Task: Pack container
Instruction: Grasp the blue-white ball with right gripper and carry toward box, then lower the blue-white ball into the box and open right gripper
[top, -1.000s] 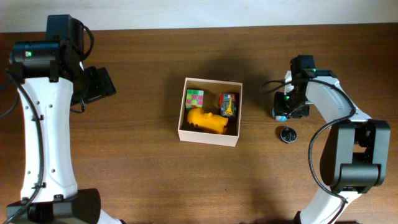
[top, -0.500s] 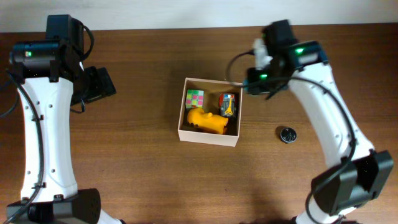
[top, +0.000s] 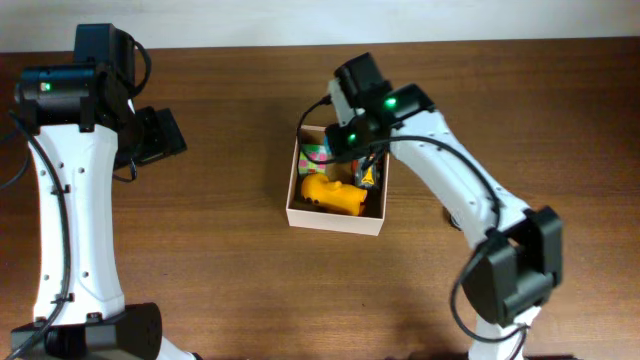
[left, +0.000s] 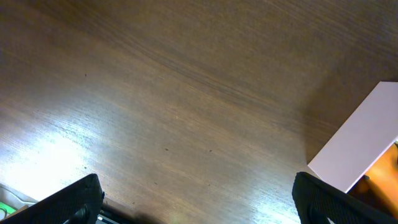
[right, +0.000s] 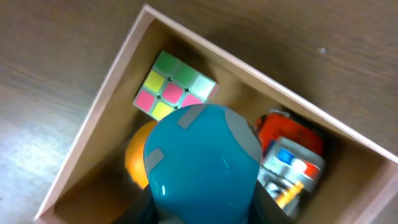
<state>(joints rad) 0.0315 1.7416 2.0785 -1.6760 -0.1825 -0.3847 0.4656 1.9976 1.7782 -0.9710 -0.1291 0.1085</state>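
Observation:
The container (top: 335, 220), a square white-walled box with a tan inside, sits mid-table. It holds a colour cube (top: 313, 155), a yellow toy (top: 333, 196) and a red and grey toy car (top: 368, 172). My right gripper (top: 352, 135) hovers over its far side, shut on a teal rounded toy (right: 202, 155). In the right wrist view that toy hangs above the cube (right: 174, 87), yellow toy (right: 132, 160) and car (right: 289, 158), inside the container's wall (right: 102, 109). My left gripper (top: 160, 135) is open and empty, far left of the container (left: 360, 140).
The table is dark brown wood (left: 186, 93). My right arm (top: 450, 180) stretches across the table's right side from the front right. A pale wall strip (top: 300, 20) runs along the far edge.
My right gripper has travelled from the right side of the table leftward, carrying the teal toy, and is now over the container. The left arm has not moved.

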